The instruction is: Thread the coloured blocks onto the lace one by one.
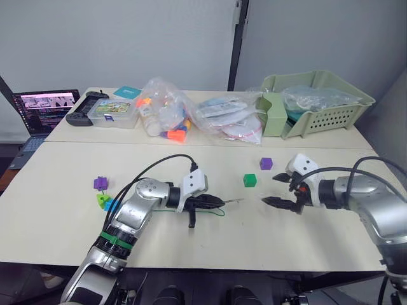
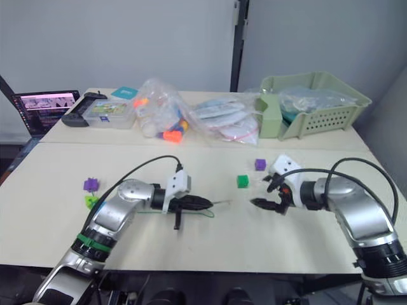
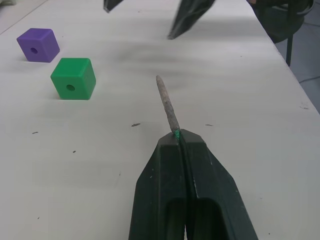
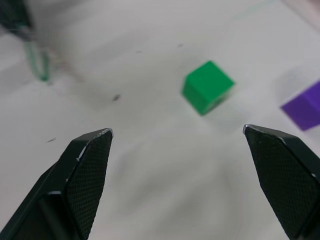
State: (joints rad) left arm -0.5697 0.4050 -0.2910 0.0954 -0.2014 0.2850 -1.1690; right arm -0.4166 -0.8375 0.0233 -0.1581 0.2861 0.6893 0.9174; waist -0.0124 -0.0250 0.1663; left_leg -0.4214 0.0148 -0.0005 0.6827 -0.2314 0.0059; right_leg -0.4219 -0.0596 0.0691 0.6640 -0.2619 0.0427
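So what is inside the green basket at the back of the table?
The green basket holds a crumpled clear plastic bag over something teal. What lies under the bag is covered.

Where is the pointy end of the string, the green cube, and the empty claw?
Lace tip (image 3: pixel 167 102), left wrist view, mid-shaft.
Dark green block (image 3: pixel 73 78), left wrist view, holed face.
Right claw (image 4: pixel 177 137), right wrist view, midway between open fingertips.

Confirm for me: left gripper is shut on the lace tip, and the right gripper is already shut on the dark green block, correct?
Not quite. The left gripper is shut on the lace, but the right gripper is open and holds nothing. The right wrist view shows the dark green block lying on the table ahead of its spread fingers, with a purple block beside it.
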